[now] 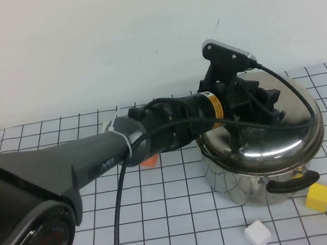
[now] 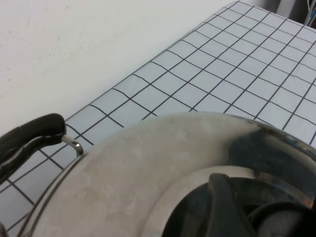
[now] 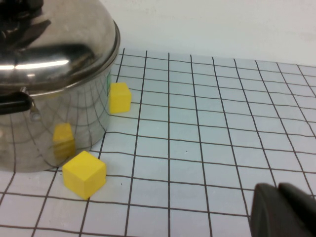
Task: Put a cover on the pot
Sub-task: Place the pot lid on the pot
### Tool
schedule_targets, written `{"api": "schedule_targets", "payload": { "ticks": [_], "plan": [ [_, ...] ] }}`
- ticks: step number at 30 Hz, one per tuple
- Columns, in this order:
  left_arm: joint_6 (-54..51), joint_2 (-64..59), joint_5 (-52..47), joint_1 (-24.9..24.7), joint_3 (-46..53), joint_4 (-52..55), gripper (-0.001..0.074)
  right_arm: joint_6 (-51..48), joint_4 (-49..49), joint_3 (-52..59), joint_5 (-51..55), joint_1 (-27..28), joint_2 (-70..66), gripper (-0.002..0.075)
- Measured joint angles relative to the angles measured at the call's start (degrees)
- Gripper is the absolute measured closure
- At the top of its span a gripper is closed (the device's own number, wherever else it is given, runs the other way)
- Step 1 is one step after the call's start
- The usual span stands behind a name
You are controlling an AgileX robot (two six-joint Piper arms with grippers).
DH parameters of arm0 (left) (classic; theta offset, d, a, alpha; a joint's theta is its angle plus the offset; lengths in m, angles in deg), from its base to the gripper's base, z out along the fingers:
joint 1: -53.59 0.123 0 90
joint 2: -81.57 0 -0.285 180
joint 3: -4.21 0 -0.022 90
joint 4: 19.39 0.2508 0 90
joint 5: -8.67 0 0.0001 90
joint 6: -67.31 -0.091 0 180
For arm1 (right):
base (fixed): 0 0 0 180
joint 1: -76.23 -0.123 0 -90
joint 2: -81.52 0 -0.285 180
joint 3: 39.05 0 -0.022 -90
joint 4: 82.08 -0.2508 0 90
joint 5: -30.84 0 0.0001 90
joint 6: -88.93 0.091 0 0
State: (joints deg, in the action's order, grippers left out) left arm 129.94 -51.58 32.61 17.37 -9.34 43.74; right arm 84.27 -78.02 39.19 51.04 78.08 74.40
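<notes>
Resting tilted on the pot (image 1: 247, 180) at 3 o'clock of the table (image 1: 167, 221), lid (image 1: 288, 121) nearly seated. Left gripper (image 1: 244, 100) over the lid centre, seemingly clamped on its knob. Right gripper (image 3: 281, 210) low near 5 o'clock, fingers shut on nothing. Remaining: level, release.

Plain white wall (image 1: 106, 38), grid-lined white tabletop (image 1: 179, 219)
</notes>
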Motion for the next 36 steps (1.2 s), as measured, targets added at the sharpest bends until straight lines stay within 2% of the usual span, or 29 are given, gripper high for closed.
{"api": "schedule_targets", "payload": {
  "ticks": [16, 20, 28, 36],
  "plan": [
    [0.8, 0.5, -2.0, -0.1, -1.5, 1.9, 0.0415, 0.0, 0.0, 0.0, 0.0, 0.0, 0.0, 0.0715],
    [8.2, 0.5, -4.1, -0.1, -4.1, 4.5, 0.0415, 0.0, 0.0, 0.0, 0.0, 0.0, 0.0, 0.0715],
    [27.0, 0.5, -2.8, -0.1, -6.4, 22.6, 0.0415, 0.0, 0.0, 0.0, 0.0, 0.0, 0.0, 0.0715],
    [31.3, 0.5, -2.1, -0.1, -6.4, 27.9, 0.0415, 0.0, 0.0, 0.0, 0.0, 0.0, 0.0, 0.0715]
  ]
}}
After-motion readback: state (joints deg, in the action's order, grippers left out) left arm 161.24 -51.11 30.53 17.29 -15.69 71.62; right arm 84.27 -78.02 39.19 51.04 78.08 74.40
